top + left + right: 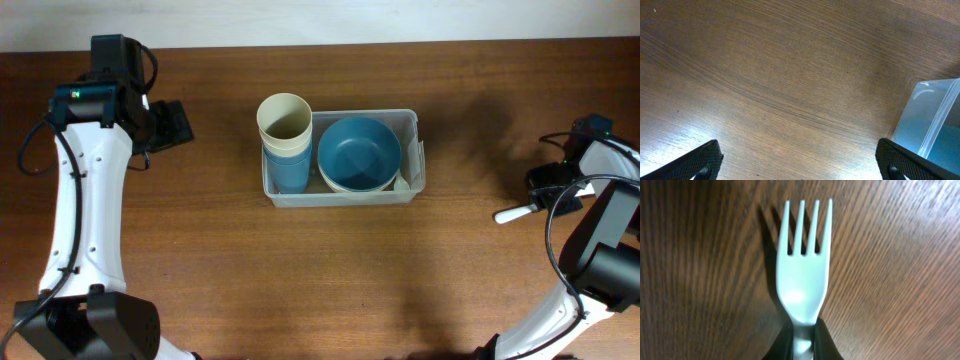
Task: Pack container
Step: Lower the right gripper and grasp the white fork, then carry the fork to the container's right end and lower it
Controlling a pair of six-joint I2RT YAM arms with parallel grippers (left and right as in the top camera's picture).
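The clear plastic container [415, 150] sits mid-table. It holds a stack of cups, cream over blue [285, 125], at its left, and a blue bowl nested in a cream bowl [358, 152] at its right. Its corner shows in the left wrist view [935, 117]. My left gripper [800, 162] is open and empty over bare wood, left of the container, at the far left of the overhead view [172, 125]. My right gripper [802, 342] is shut on the handle of a white plastic fork [804, 270], at the table's right side [545, 200], with the fork [512, 213] pointing right.
The wooden table [320, 280] stretches around the container. Both arm bodies run down the left and right sides of the overhead view. The table's far edge runs along the top.
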